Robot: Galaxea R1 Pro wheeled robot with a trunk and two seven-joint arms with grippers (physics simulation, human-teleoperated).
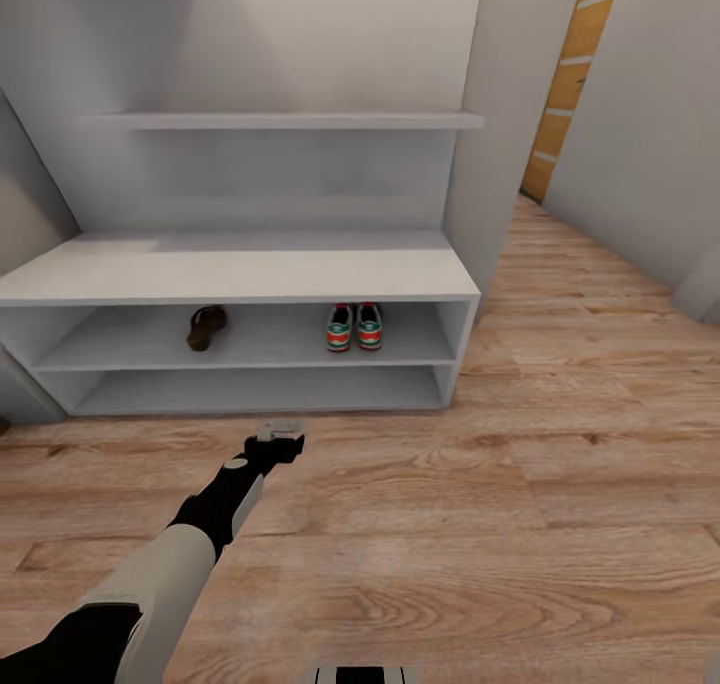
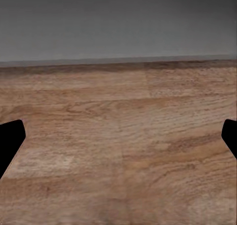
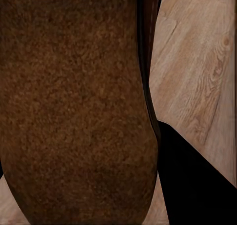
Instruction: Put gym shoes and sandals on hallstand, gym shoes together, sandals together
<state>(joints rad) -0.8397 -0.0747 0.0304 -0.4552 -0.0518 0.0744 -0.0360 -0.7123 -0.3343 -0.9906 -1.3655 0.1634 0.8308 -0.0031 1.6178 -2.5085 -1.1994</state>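
Three of four shoes look racked already, so this seems nearly done. Biggest thing first: the hallstand [image 1: 240, 274] stands on the corridor floor [image 1: 560, 484], and its upper open shelf holds the gym shoes [image 1: 355, 327] side by side, with one sandal [image 1: 206, 326] well apart from them toward the rack's other end. The left gripper [image 1: 280, 432] hovers in front of the rack, fingers spread, empty. The second sandal [image 3: 74, 106] sits right against the right wrist camera; can't tell whether that gripper is clamped on it.

Grey walls [image 1: 640, 114]; orange slatted panel [image 1: 575, 74]
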